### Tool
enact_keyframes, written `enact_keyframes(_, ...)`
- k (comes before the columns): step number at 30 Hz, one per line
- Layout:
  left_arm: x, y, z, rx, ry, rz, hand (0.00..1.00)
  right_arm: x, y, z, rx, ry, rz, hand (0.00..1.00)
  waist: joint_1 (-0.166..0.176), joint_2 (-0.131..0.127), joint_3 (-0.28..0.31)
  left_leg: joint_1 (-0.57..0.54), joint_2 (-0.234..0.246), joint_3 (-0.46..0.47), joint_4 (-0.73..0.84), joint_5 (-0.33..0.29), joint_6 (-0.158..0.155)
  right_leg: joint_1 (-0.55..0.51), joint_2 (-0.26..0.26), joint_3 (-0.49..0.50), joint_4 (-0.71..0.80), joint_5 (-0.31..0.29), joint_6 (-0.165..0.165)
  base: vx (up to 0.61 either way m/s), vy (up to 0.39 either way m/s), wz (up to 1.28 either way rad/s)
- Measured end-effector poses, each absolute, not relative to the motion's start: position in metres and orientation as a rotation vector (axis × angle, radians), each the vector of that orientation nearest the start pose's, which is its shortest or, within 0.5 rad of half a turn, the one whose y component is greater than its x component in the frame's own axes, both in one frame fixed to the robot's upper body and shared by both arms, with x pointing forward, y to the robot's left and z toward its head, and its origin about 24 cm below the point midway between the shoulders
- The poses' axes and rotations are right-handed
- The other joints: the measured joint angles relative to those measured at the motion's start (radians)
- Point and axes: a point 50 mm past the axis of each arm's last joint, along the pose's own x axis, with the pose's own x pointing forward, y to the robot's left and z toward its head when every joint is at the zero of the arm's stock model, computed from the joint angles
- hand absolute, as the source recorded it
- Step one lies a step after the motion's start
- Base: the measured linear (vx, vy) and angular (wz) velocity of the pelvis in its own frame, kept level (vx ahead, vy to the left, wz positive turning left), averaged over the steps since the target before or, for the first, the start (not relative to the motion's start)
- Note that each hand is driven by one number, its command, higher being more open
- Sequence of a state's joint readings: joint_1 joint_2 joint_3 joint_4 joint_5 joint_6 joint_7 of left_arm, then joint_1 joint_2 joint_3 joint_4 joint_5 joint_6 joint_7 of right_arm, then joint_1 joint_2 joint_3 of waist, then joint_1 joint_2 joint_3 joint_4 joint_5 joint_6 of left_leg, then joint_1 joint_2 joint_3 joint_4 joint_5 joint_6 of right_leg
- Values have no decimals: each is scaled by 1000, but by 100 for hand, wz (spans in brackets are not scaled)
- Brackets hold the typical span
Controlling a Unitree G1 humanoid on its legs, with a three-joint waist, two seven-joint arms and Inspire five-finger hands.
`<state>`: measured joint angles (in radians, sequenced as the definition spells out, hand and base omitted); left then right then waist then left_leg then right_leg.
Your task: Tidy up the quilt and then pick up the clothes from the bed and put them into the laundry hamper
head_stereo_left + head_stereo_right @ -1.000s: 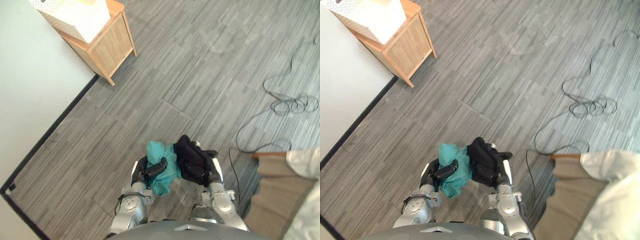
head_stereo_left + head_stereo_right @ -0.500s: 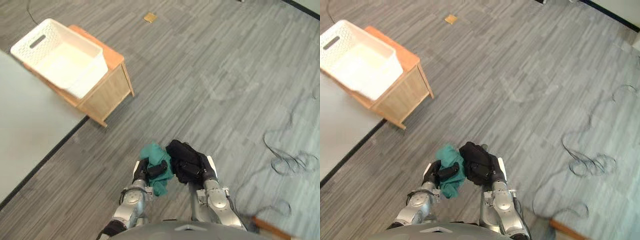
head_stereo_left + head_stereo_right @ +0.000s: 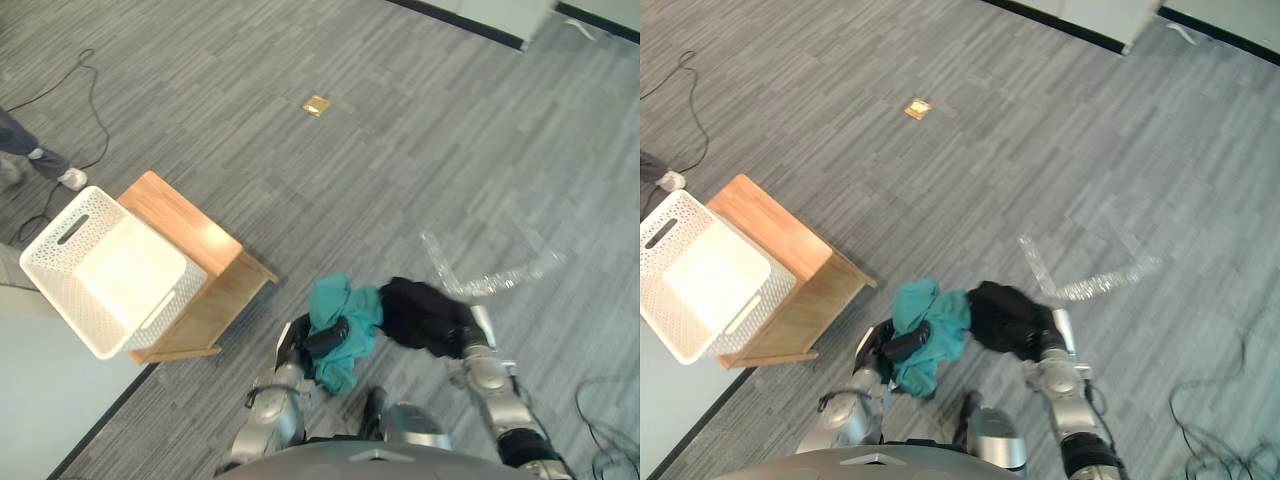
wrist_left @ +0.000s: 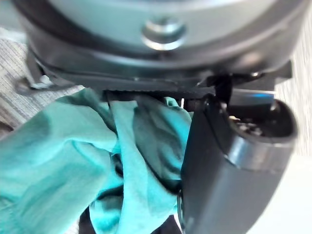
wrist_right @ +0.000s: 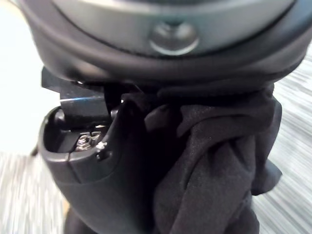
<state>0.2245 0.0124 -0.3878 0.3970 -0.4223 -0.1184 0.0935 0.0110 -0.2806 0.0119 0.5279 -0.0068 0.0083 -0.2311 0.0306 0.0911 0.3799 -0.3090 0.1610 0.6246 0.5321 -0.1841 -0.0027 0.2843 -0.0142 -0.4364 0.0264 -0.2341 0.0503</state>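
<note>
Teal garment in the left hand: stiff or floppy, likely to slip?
Probably floppy: the teal garment bunches and droops below the left hand. Likely light, since it hangs in loose folds. Slipping seems unlikely: the hand curls round it.

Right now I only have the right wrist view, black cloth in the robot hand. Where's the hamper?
Observer: The white hamper sits on a wooden stand, ahead to the robot's left.
Operator: Left robot hand?
Observer: The left robot hand is shut on a teal garment, held beside your black garment.
Operator: Anyone around?
Observer: A person's shoe shows on the floor beyond the stand.
</note>
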Motion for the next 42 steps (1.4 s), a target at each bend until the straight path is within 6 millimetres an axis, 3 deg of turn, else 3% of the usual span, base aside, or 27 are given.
enact_keyframes(1,155,84,-81,-368,565,-84,0,215,-247,-57,-347,494,-312,0,0,-1,-11,2,-22,60,-76,15,59,29,2,-13,-14,-13,21,722,-156,67)
enact_keyframes(2,154,84,-85,-360,594,-93,0,224,-247,-52,-332,472,-338,0,11,-41,-40,39,-95,111,-157,48,221,57,-29,-23,-18,-34,51,919,-208,80)
enact_keyframes(3,158,85,-87,-357,612,-86,0,231,-245,-47,-323,450,-340,0,19,-64,-67,44,-129,89,-173,29,257,52,-53,-24,12,-9,82,936,-212,82)
enact_keyframes(4,159,86,-87,-360,617,-78,0,237,-243,-45,-316,437,-338,0,22,-67,-64,45,-109,65,-125,2,278,66,-50,-18,38,25,88,789,-178,64)
enact_keyframes(5,157,93,-90,-357,632,-49,0,241,-234,-47,-288,443,-327,0,51,-67,-58,39,-10,39,44,-61,290,91,-16,1,103,101,98,648,-107,65)
enact_keyframes(6,158,97,-89,-350,623,-56,0,238,-218,-55,-238,461,-312,0,87,-55,-74,14,8,76,271,-132,266,86,-2,-1,278,160,107,765,114,162)
enact_keyframes(7,149,86,-89,-393,635,-76,0,226,-221,-62,-253,474,-306,0,74,-72,-136,166,-164,56,-129,-158,265,-30,-74,-8,734,151,94,848,212,236)
enact_keyframes(8,151,91,-95,-389,662,-68,0,233,-217,-59,-241,458,-299,0,63,-116,-135,228,-234,-5,-192,-131,263,-122,-180,4,945,109,33,732,205,244)
enact_keyframes(10,146,85,-103,-392,728,-67,0,239,-217,-55,-240,448,-303,0,25,-55,-127,345,-236,-139,-280,-109,224,-258,-240,31,1037,69,-13,675,-132,188)
enact_keyframes(11,143,87,-105,-380,739,-70,0,238,-216,-56,-237,447,-299,0,17,-26,-123,407,-217,-210,-315,-99,209,-319,-250,61,1002,39,0,544,-242,172)
enact_keyframes(15,136,93,-108,-366,753,-59,0,233,-216,-58,-236,456,-301,0,14,9,-117,506,-145,-401,-325,-97,154,-478,-256,178,627,34,10,473,-421,164)
enact_keyframes(17,132,96,-108,-385,751,-44,0,238,-215,-50,-234,413,-298,0,9,5,-120,513,-100,-521,-313,-144,38,-522,-250,315,290,106,78,440,-691,174)
enact_keyframes(18,128,102,-109,-391,754,-23,0,241,-212,-44,-235,391,-286,0,18,-24,-119,524,-81,-575,-289,-200,-59,-527,-260,385,150,188,82,393,-712,145)
enact_keyframes(19,125,109,-110,-382,757,-5,0,240,-209,-42,-240,383,-273,0,20,-43,-116,541,-77,-601,-279,-230,-105,-522,-260,405,155,299,108,365,-737,139)
enact_keyframes(20,125,104,-113,-426,781,29,0,234,-213,-35,-273,366,-242,0,28,15,-115,550,3,-651,-258,-246,-123,-525,-204,381,273,290,114,327,-666,103)
enact_keyframes(22,120,98,-110,-514,766,81,0,215,-205,-8,-266,230,-195,0,12,59,-128,463,57,-690,-104,-192,-115,-520,-174,308,358,192,90,334,-628,85)
enact_keyframes(24,119,99,-109,-534,760,101,0,197,-193,-3,-243,179,-164,0,-17,54,-125,354,104,-673,95,-85,-96,-447,-173,227,343,155,57,296,-507,88)
enact_keyframes(25,123,101,-106,-546,734,109,0,190,-186,-9,-254,202,-149,0,-13,32,-111,312,156,-563,206,-18,-68,-357,-168,178,285,145,43,245,-401,89)
enact_keyframes(27,125,100,-103,-551,716,99,0,188,-184,-11,-247,213,-149,0,-13,24,-105,269,200,-424,257,-6,-43,-287,-163,131,231,136,33,145,-222,73)
enact_keyframes(28,126,100,-102,-558,708,90,0,187,-183,-12,-237,216,-155,0,-12,22,-104,246,238,-270,278,-11,22,-230,-158,83,191,134,35,179,-195,95)
enact_keyframes(30,126,101,-102,-581,707,102,0,192,-181,-10,-232,199,-152,0,-7,9,-107,241,274,-89,282,-64,33,-164,-171,1,140,126,42,243,-109,135)
enact_keyframes(32,130,100,-99,-585,693,94,0,201,-185,-2,-236,164,-172,0,-12,4,-104,203,269,98,269,-134,10,-130,-202,-92,119,119,57,231,16,155)
enact_keyframes(34,131,103,-92,-589,655,94,0,211,-191,7,-239,122,-197,0,-16,15,-111,200,260,408,179,-161,111,-85,-217,-220,145,96,118,264,93,177)
enact_keyframes(35,129,107,-91,-581,648,97,0,217,-193,11,-238,104,-209,0,-20,1,-123,229,209,451,126,-218,127,-63,-236,-265,181,64,151,275,92,164)
enact_keyframes(37,127,123,-90,-558,635,144,0,227,-190,19,-235,68,-193,0,-14,-63,-134,226,102,373,65,-221,136,-40,-299,-261,254,56,146,445,127,149)
enact_keyframes(40,124,137,-88,-539,621,196,0,231,-188,22,-220,50,-198,0,-28,-87,-141,303,4,249,-39,-215,119,-78,-364,-142,636,86,138,388,72,135)
enact_keyframes(42,123,139,-83,-535,597,196,0,229,-189,22,-217,53,-201,0,-40,-83,-143,373,-31,179,-118,-195,84,-191,-361,-37,953,52,81,313,-62,124)
